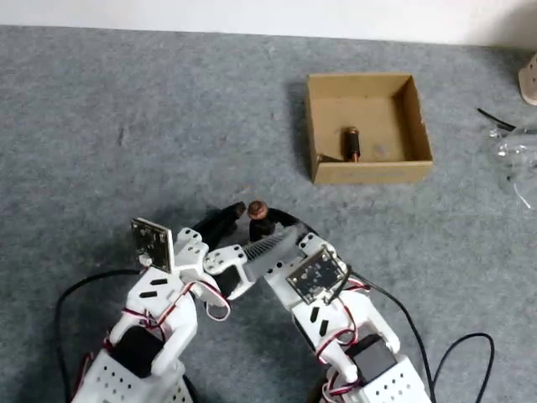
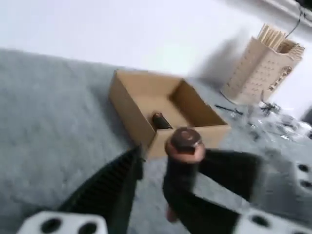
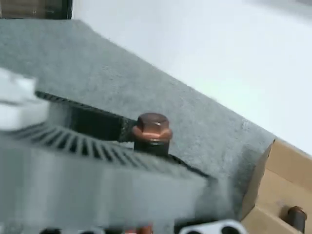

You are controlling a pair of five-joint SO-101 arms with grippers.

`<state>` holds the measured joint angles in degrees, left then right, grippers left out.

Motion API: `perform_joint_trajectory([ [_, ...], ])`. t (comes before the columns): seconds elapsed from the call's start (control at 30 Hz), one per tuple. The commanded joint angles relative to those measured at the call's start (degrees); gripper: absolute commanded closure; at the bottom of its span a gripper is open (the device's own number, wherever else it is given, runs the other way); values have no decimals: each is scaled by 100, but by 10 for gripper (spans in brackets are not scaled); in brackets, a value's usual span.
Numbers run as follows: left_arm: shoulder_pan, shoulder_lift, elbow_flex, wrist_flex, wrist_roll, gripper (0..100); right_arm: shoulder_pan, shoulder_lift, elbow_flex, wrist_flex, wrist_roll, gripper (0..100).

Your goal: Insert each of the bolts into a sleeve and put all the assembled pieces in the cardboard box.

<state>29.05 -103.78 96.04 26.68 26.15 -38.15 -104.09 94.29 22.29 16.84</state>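
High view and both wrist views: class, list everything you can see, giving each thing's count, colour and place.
carpet: 1, grey, under everything.
box: 1, brown, open, far side, right of centre.
piece: 1, copper and dark, lying in the box.
bolt: 1, copper head, dark below, between the two pincers.
holder: 1, pale wood, beyond the box.
clutter: count unclear, clear and black, right of the box.
cables: several, black, near edge.
left pincer: 1, black, beside the bolt.
right pincer: 1, black, beside the bolt.
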Motion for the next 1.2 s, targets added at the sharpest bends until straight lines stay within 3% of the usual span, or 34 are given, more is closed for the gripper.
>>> perform_joint_trajectory([
  [0.0,84,-31,-75,26,-53,556,57,-136,-136,-268,-26,994],
  [0.13,-532,-31,-875,26,62,602,57,-136,-127,-259,-26,994],
  [0.3,-2176,-31,-1253,53,1178,666,189,-136,57,-330,-26,994],
  [0.4,-2923,-31,-971,35,1468,720,321,-136,154,-593,-26,994],
  [0.57,-3196,-31,-602,26,1433,896,655,-127,400,-1086,-26,994],
  [0.63,-3116,-31,-567,-35,985,994,769,-127,488,-1262,-35,994],
  [0.8,-2800,-22,-418,-105,-1240,993,998,-127,787,-1578,-44,994],
  [0.93,-2782,4,-119,-97,-1732,993,1165,-127,813,-1560,-53,994],
  [1.07,-2782,13,-57,193,-2875,993,1420,-119,813,-1552,-62,994],
  [1.17,-2756,13,-84,413,-2892,993,1613,-119,813,-1543,-62,994],
])
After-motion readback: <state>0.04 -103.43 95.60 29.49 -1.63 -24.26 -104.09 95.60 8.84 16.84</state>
